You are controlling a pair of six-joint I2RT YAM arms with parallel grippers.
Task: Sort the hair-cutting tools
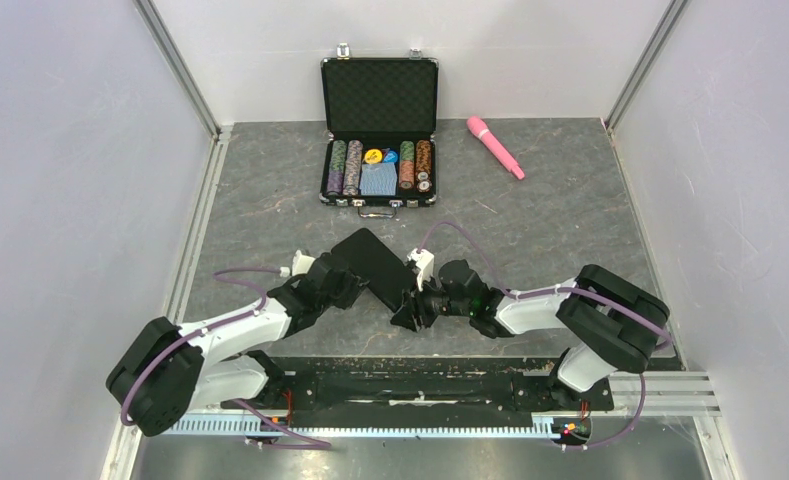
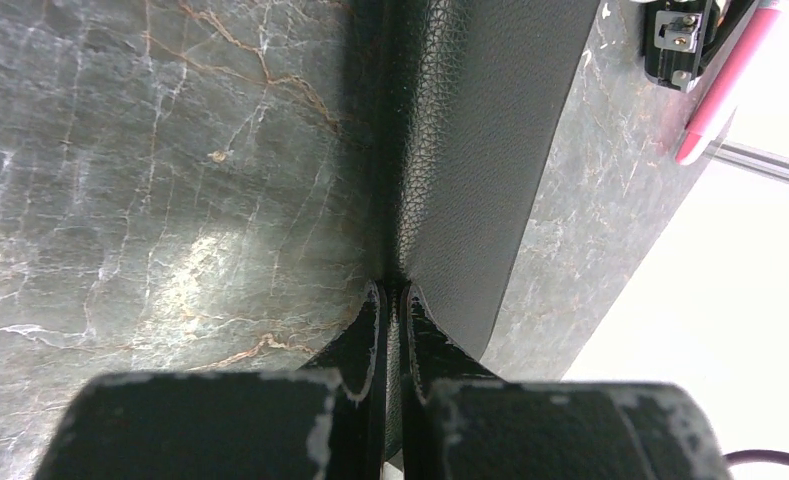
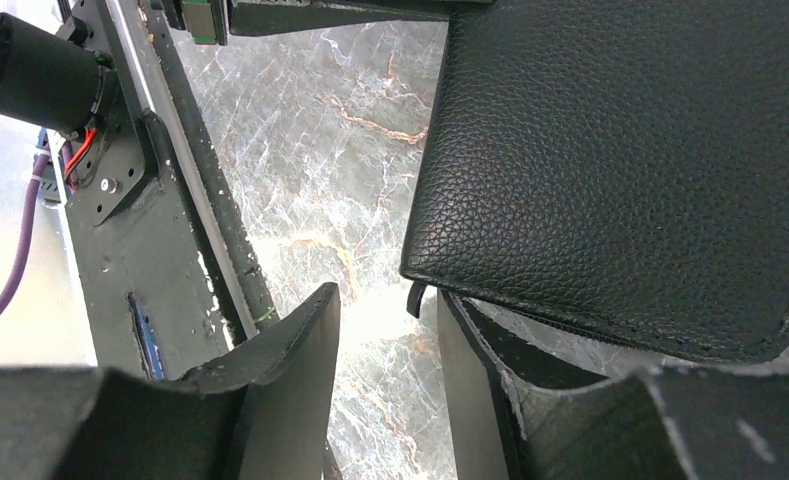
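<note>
Scissors + combs: not visible in any view. Prob inside the black pouch [image 1: 370,262], but can't confirm. Pouch is mid-table between the two arms, well short of the poker chip case [image 1: 378,130] and pink wand [image 1: 495,146] at the back.

Left gripper [image 2: 394,300] is clamped tight on the pouch's edge, fingers nearly meeting w/ leather pinched between. Right gripper [image 3: 388,302] has jaws partway apart and holds nothing. Small zip tab [image 3: 413,298] hangs at the pouch corner, inside the gap but hugging one finger. That corner overlaps the finger.

What can bite you:
- Tab is tiny + off-centre. Close now and you may pinch leather instead of tab, or push the tab out of the gap. Re-centre first.
- Left grip is only a thin edge pinch. A hard pull on the zip could drag the pouch out of it or twist it.
- If the pouch opens while tilted, tools may slide out onto the table [image 1: 570,220] and scatter. Scissors could land points-first.
- Arms are v. close together, so watch for wrist contact.
</note>
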